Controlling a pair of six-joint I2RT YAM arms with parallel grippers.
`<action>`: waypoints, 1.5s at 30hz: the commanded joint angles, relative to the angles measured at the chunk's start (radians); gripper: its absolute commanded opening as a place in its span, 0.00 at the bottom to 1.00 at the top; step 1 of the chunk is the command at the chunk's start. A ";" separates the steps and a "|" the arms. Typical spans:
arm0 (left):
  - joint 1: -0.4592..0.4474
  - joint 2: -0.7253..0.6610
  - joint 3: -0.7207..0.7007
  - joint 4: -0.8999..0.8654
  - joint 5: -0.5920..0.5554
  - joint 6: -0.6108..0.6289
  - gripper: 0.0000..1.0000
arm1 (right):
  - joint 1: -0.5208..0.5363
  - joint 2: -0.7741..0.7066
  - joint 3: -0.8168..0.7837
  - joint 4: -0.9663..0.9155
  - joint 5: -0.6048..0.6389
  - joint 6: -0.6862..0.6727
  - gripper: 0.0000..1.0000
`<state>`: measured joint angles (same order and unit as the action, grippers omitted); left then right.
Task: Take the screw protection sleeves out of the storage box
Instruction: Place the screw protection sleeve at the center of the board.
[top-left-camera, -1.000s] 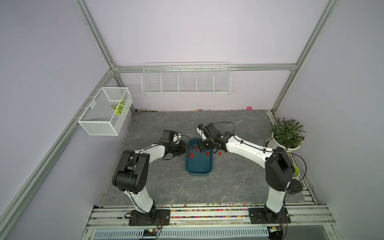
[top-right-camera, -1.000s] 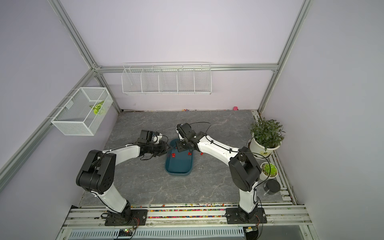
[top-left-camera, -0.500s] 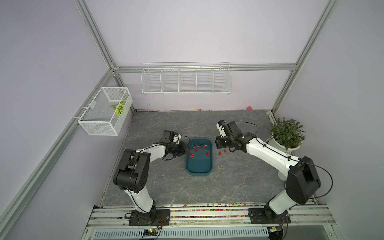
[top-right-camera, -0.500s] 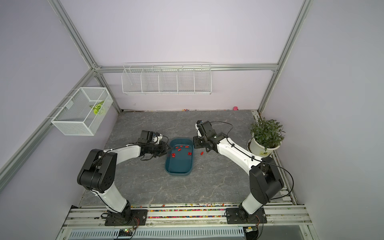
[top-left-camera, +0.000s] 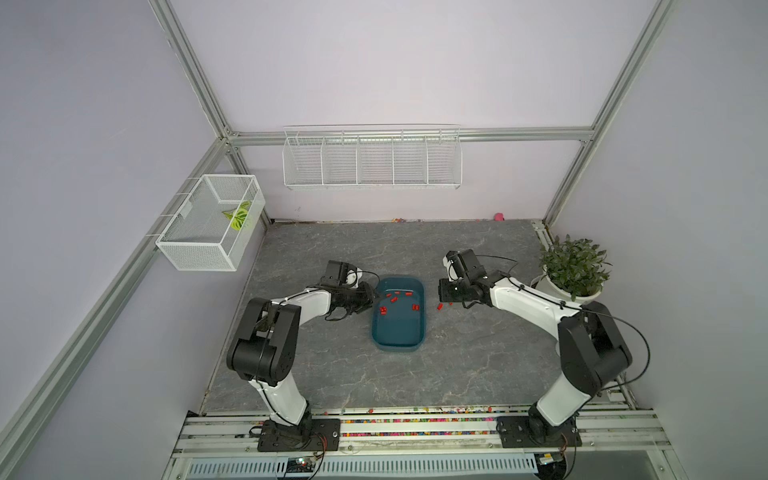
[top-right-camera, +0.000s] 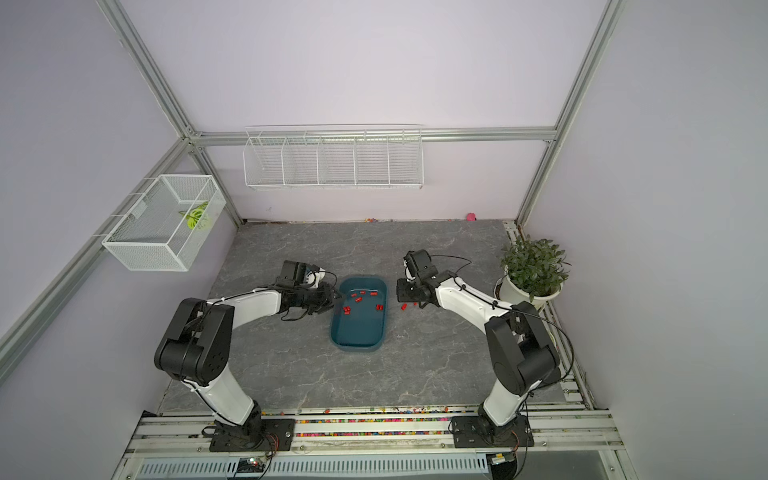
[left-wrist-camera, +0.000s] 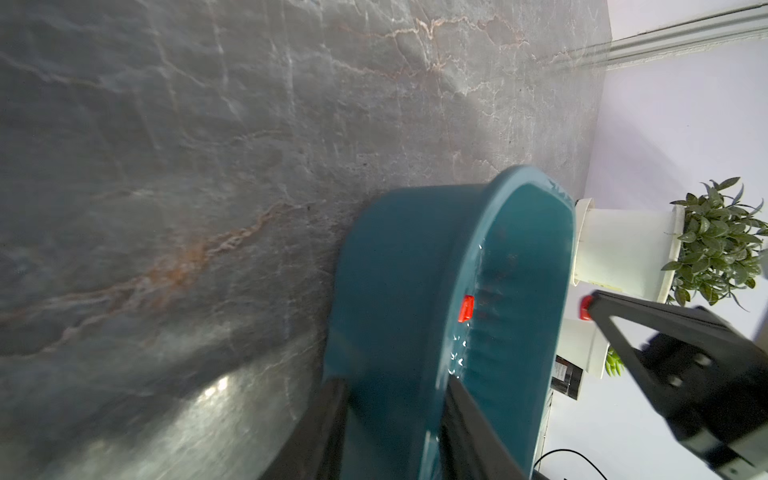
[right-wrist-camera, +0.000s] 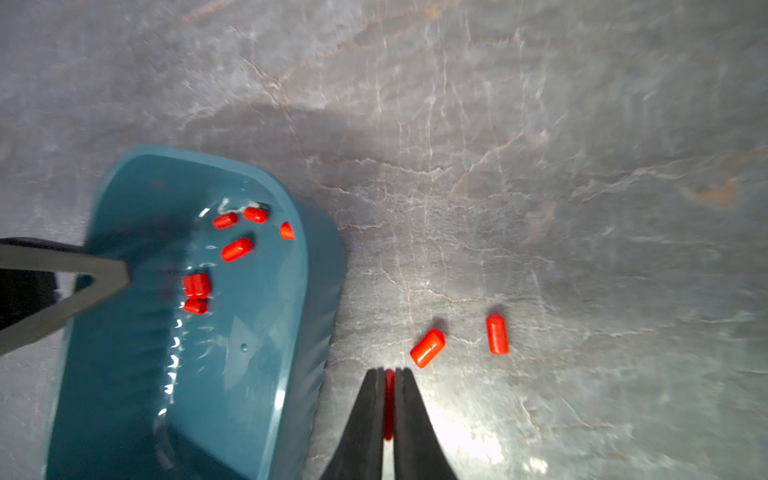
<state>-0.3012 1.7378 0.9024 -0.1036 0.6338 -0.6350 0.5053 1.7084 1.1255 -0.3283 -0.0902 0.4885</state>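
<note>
Jaws are clamped shut on both arms, fwiw. Grey marble-look tabletop (top-left-camera: 374, 245) has the dark teal rounded plastic storage box (top-left-camera: 399, 332) in the middle, left gripper (left-wrist-camera: 394, 380) pinching its wall. Leafy green potted plant (top-left-camera: 573, 266) sits over by the right arm. Tiny red cylindrical screw protection sleeves (right-wrist-camera: 237, 248): several inside the box, two on the tabletop just beside it, one squeezed in the right gripper (right-wrist-camera: 388, 374).

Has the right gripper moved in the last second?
Yes. The right gripper went from over the box to beside it, toward the plant.
</note>
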 joint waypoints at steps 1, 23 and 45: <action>0.001 0.012 0.020 0.000 0.014 0.002 0.42 | -0.006 0.032 0.009 0.025 -0.026 0.031 0.11; 0.001 0.012 0.016 -0.001 0.014 0.003 0.42 | -0.043 0.202 0.117 -0.049 -0.051 0.086 0.12; 0.005 0.011 0.014 0.005 0.021 0.002 0.42 | -0.053 0.255 0.166 -0.104 -0.065 0.092 0.17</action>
<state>-0.3012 1.7378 0.9024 -0.1036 0.6376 -0.6346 0.4595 1.9453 1.2751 -0.4072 -0.1448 0.5655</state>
